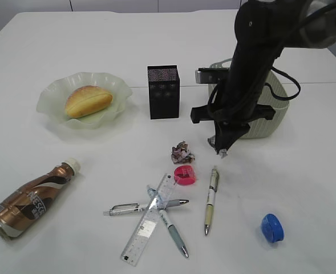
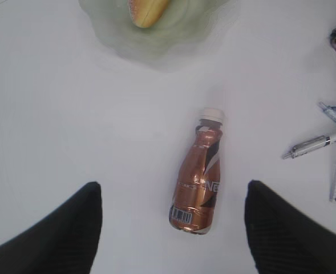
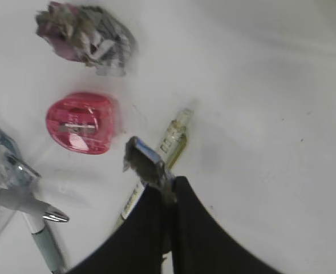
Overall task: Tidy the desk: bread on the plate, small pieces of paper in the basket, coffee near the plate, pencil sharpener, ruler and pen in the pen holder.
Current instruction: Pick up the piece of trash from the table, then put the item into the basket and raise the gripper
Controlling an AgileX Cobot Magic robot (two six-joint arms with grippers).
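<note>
Right wrist view only: right gripper (image 3: 148, 165) pinched tight on a small wad of paper (image 3: 140, 158), raised over the beige pen (image 3: 168, 145); second wad (image 3: 85, 31) and pink sharpener (image 3: 79, 121) lie on the desk (image 3: 270, 114).

Left wrist view only: left gripper (image 2: 170, 228) spread wide, holding nothing, above the coffee (image 2: 199, 177) lying flat; barcode visible, lettering partly readable.

Exterior view: bottle label reads "NESCAFE". Bread (image 1: 88, 101) sits in the plate (image 1: 53, 103). Pen holder (image 1: 164, 91) contents not visible. Basket (image 1: 273, 108) mostly hidden behind the arm. Ruler (image 1: 148, 220) lies across pens.
</note>
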